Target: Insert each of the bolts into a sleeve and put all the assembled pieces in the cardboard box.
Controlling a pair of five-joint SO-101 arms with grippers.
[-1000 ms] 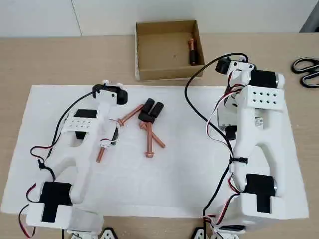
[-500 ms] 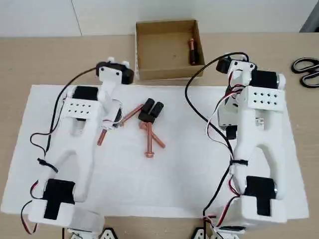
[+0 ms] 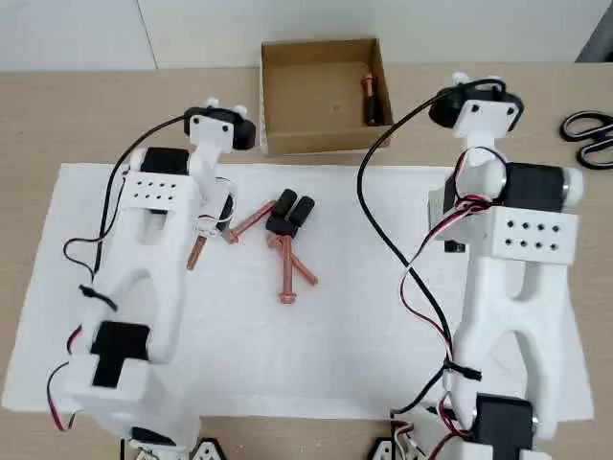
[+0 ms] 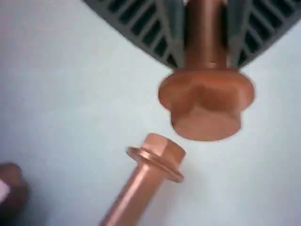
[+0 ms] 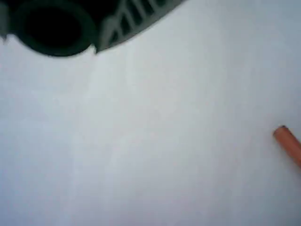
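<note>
My left gripper point(image 3: 207, 236) point(image 4: 205, 49) is shut on a copper bolt point(image 3: 196, 253) point(image 4: 206, 104), held just above the white mat with its head pointing to the back. Another bolt point(image 3: 251, 219) point(image 4: 149, 181) lies right beside it. Two more bolts point(image 3: 287, 270) lie crossed at mid-mat, beside three black sleeves point(image 3: 290, 213). The cardboard box point(image 3: 287, 96) at the back holds one assembled piece point(image 3: 370, 99). The right arm point(image 3: 512, 230) stands at the mat's right side. In the right wrist view a black sleeve point(image 5: 51, 47) sits end-on between the ribbed fingers point(image 5: 127, 19).
The white mat point(image 3: 335, 355) covers most of the wooden table. Black scissors point(image 3: 589, 137) lie at the table's far right edge. A copper bolt tip point(image 5: 289, 142) shows at the border of the right wrist view. Cables loop off both arms.
My left arm has carried its bolt away from the front edge, toward the loose bolt and the box. The right arm has stretched out, its wrist now farther back.
</note>
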